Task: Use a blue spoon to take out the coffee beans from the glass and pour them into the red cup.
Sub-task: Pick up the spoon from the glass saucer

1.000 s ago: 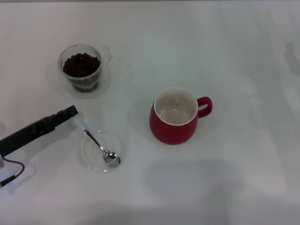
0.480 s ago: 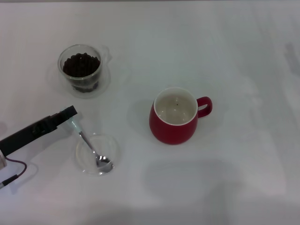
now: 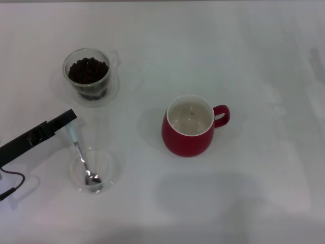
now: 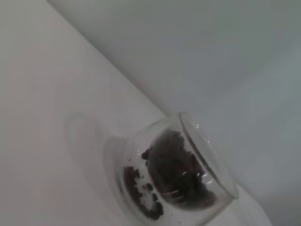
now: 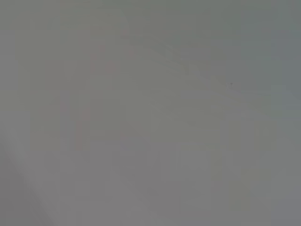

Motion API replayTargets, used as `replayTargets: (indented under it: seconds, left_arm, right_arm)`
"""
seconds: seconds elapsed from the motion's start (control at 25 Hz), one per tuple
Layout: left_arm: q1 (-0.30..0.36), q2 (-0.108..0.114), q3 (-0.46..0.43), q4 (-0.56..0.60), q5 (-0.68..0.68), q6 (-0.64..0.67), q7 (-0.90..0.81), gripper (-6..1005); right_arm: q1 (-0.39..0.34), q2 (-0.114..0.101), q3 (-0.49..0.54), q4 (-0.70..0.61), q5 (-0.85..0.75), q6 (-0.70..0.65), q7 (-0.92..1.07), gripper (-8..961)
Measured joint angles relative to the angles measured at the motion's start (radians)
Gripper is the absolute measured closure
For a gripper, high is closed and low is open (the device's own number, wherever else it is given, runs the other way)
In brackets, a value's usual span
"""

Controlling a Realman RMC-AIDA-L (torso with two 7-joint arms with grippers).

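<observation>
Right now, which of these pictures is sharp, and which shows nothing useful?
Head view: fairly sharp, soft shadows beside the red cup and the glass of coffee beans. Left wrist view: tilted, glare specks on the glass rim, beans slightly blurred. Right wrist view: plain featureless grey, nothing recognisable.

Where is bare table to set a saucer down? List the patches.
Bare table lies right of the red cup, behind it, and along the near edge. The left is crowded: the glass, then the left gripper holding the blue spoon over the clear dish.
</observation>
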Motion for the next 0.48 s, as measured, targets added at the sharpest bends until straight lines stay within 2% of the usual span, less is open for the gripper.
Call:
replayTargets:
  seconds: [0.48]
  left_arm:
    - [0.020,0.002,-0.002,0.033,-0.064,0.037,0.005,861]
  right_arm:
    - [0.000,0.000,0.000,0.000,0.001,0.000,0.001,112]
